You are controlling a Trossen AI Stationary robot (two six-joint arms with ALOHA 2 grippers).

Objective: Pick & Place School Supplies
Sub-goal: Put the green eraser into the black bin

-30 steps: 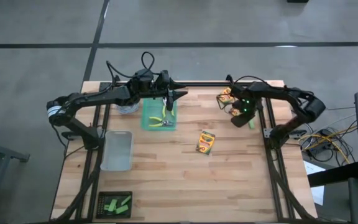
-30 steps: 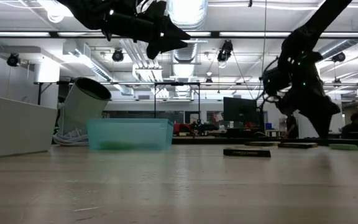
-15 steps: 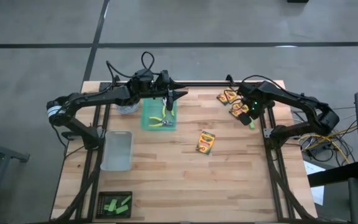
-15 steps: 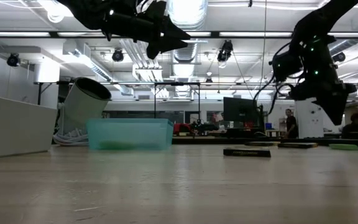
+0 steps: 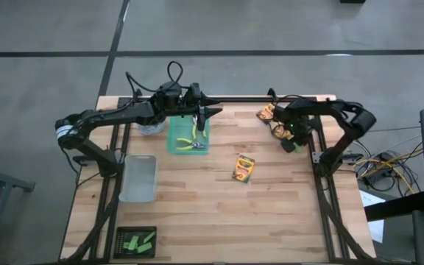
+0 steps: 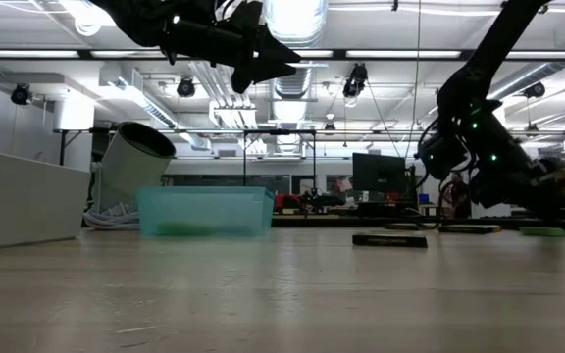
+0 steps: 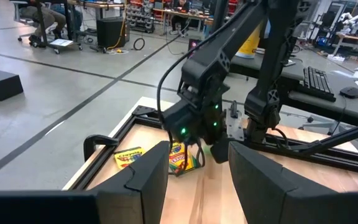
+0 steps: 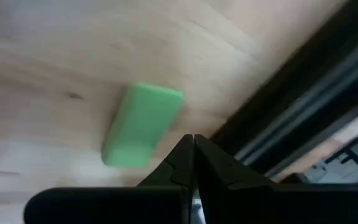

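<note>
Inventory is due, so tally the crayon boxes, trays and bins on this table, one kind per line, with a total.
Crayon boxes: 3 (one mid-table, two at the far edge by the right arm)
Trays: 2 (teal tray, black tray)
Clear bin: 1
Total: 6

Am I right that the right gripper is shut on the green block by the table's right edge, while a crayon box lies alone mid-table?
Not quite. The right gripper is shut, but empty: the right wrist view shows the green block lying free on the wood beside its fingertips. The crayon box does lie alone mid-table.
</note>
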